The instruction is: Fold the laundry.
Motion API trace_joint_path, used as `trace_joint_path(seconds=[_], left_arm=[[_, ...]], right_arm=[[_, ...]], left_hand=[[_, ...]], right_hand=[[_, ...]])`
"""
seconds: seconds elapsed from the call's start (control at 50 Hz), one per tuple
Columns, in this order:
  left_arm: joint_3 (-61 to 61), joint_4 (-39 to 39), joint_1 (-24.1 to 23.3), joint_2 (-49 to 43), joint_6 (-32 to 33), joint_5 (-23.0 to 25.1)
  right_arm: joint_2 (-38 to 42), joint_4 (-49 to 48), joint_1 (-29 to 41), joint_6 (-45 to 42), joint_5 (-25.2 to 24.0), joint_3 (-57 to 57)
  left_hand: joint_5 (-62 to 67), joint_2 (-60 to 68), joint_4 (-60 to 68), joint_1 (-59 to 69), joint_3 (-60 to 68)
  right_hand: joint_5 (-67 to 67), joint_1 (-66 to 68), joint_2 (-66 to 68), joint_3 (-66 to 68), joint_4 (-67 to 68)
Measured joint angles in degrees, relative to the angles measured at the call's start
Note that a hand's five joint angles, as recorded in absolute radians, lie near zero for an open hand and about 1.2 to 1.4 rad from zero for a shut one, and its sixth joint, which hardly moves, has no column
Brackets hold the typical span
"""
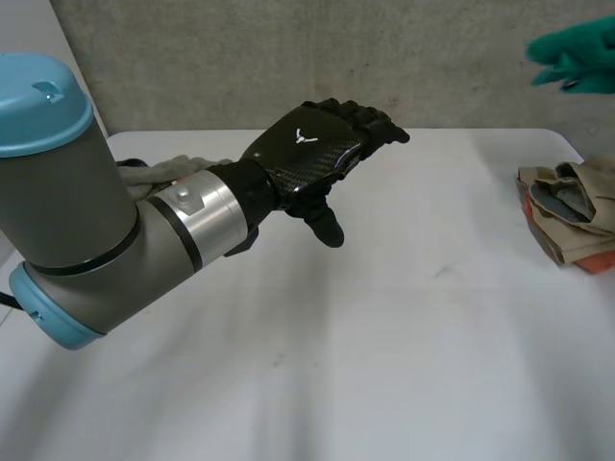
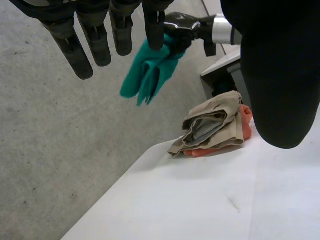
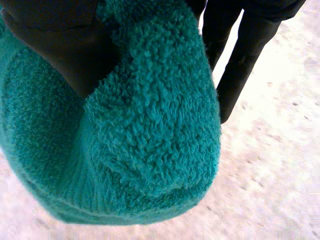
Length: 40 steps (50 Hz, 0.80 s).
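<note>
Teal and looped like terry, the towel [image 3: 150,130] is being clutched in the right hand [image 3: 65,45], whose thumb and fingers are curled round the bunched cloth. In the left wrist view the same towel is being held up in the air, hanging in loose folds over the far right end of the white table [image 1: 384,365] and above a pile of folded laundry [image 2: 215,125]. That pile is lying at the table's right edge, with beige cloth on top and orange cloth beneath. The left hand [image 1: 317,154] is being held over the middle of the table with its fingers straight, loosely spread and holding nothing. It is well apart from both the towel and the pile. A pale cloth [image 1: 173,171] is lying behind the left arm [image 1: 77,221] and is being partly hidden by it. In the left wrist view the right end of the pile is being cut off by the left hand's thumb. A grey concrete wall [image 1: 288,58] is standing behind the table. A small white emblem [image 1: 306,136] is being shown on the back of the left hand. Whether it is lettering cannot be told.
</note>
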Motion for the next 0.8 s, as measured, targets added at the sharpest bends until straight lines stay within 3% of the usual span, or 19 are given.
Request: trace_joint_path(seconds=[0.08,0.3,0.38,0.58,0.62,0.72,0.8], left_arm=[[-0.09,0.0,-0.13,-0.05,0.0,-0.04],[-1.62,-0.03,-0.4,-0.4,0.06,-0.09],[-2.0,-0.11,-0.41,-0.38,0.09,-0.09],[-2.03,-0.22,-0.46,0.3,0.09,-0.08],[-2.02,-0.21,-0.49,0.4,0.09,-0.08],[-2.01,-0.19,-0.84,0.58,0.06,-0.07],[-2.02,-0.22,-1.6,0.72,0.02,-0.03]], right_arm=[[5.41,-4.31,-3.19,0.73,-2.63,-1.11],[20.55,-10.76,-13.12,0.53,-18.64,1.33],[21.34,-10.78,-15.74,0.1,-22.46,2.98],[16.79,-10.22,-18.54,0.04,-23.4,4.34],[16.36,-9.87,-18.55,0.06,-23.32,4.55],[14.71,-6.36,-18.91,-0.36,-22.88,6.71],[10.57,0.28,-21.25,-2.77,-22.48,9.1]], left_hand=[[0.0,0.0,0.0,0.0,0.0],[0.0,0.0,0.0,0.0,0.0],[0.0,0.0,0.0,0.0,0.0],[0.0,0.0,0.0,0.0,0.0],[0.0,0.0,0.0,0.0,0.0],[0.0,0.0,0.0,0.0,0.0],[0.0,0.0,0.0,0.0,0.0]], right_hand=[[0.3,0.0,0.0,0.17,0.0],[0.7,0.0,0.0,0.31,0.04],[1.21,0.0,0.0,0.31,0.1],[1.21,0.0,0.0,0.31,0.11],[-4.06,-2.71,-6.0,-6.2,-7.22],[-45.86,-43.09,-49.71,-50.0,-51.97],[-49.1,-45.42,-53.26,-54.31,-56.54]])
